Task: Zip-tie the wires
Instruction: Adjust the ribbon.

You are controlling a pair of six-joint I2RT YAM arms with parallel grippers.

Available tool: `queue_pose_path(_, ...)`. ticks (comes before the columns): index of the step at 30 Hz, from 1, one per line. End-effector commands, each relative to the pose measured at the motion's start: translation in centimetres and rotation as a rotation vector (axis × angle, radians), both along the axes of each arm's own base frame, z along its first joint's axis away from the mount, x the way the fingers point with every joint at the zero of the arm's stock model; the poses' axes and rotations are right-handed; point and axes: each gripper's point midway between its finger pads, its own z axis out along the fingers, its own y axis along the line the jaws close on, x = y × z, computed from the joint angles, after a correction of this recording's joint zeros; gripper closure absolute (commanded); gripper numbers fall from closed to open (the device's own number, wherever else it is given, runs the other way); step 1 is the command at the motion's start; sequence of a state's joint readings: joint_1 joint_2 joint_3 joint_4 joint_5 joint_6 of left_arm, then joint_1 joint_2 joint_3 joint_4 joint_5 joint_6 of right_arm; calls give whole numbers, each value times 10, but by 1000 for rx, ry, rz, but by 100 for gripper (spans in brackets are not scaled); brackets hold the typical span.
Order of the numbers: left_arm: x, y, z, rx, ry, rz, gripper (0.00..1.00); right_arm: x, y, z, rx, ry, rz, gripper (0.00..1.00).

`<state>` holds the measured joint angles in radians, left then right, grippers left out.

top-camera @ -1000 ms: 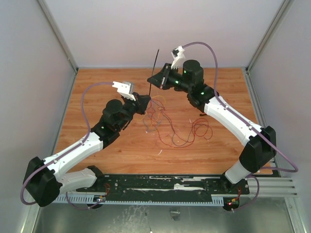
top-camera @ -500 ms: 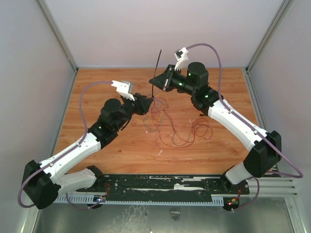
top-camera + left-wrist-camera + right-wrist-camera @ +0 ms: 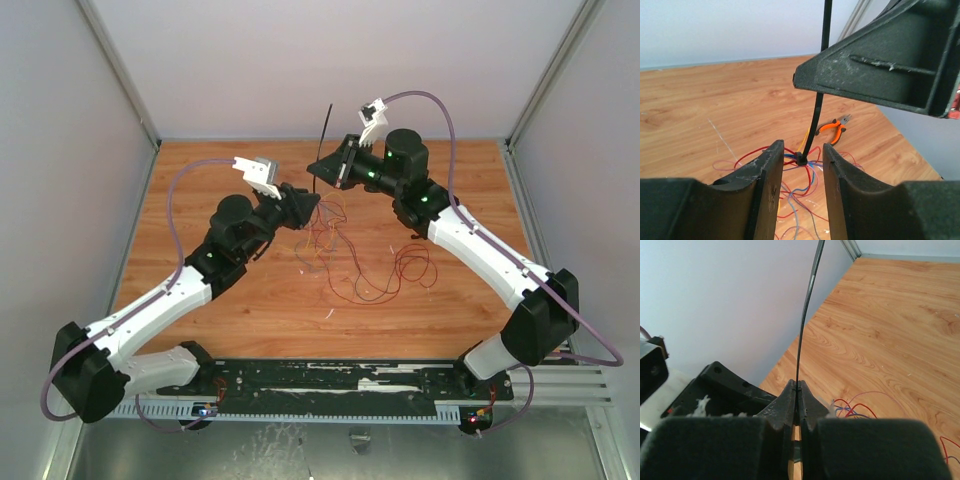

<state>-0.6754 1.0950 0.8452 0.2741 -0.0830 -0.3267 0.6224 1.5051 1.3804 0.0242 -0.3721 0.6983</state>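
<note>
The zip tie (image 3: 324, 140) stands nearly upright over the back of the table, its black strip (image 3: 807, 310) pinched in my right gripper (image 3: 798, 385), which is shut on it. Its small head (image 3: 801, 159) cinches a bunch of the wires (image 3: 812, 172), thin red, blue and purple strands that hang from it and spread in loops over the wood (image 3: 345, 255). My left gripper (image 3: 802, 147) is open, its fingertips on either side of the head and just short of it, touching nothing. In the top view the left gripper (image 3: 310, 205) sits just below the right gripper (image 3: 322, 168).
Orange-handled pliers (image 3: 834, 129) lie on the wooden table beyond the wires. A red wire loop (image 3: 412, 268) lies under the right forearm. Grey walls close the table at back and sides. A black rail (image 3: 340, 380) runs along the near edge.
My left gripper has opened from shut and now stands off the zip tie's head. The right gripper shifted slightly right with the strip, then held still.
</note>
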Motion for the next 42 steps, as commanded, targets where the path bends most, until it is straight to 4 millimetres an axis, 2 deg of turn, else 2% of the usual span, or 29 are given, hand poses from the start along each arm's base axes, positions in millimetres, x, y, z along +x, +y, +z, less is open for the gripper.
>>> queue_pose_path(1, 6, -7, 12, -36, -20, -9, 60, -10, -1, 19, 35, -52, 21, 100)
queue_pose_path(11, 10, -8, 11, -35, -20, -1, 77, -9, -3, 21, 33, -61, 11, 100)
queue_pose_path(21, 10, -5, 21, -41, -43, 7, 72, -5, -5, 16, 11, -60, -8, 100)
queue_pose_path(26, 11, -5, 24, -36, -50, 11, 74, -5, -4, 16, 12, -59, -6, 100)
queue_pose_path(32, 11, -6, 18, -31, -40, 7, 80, -4, -4, 18, 15, -64, -14, 100)
queue_pose_path(42, 11, -10, -3, -30, -3, -4, 82, -4, -4, 30, 45, -79, -19, 100)
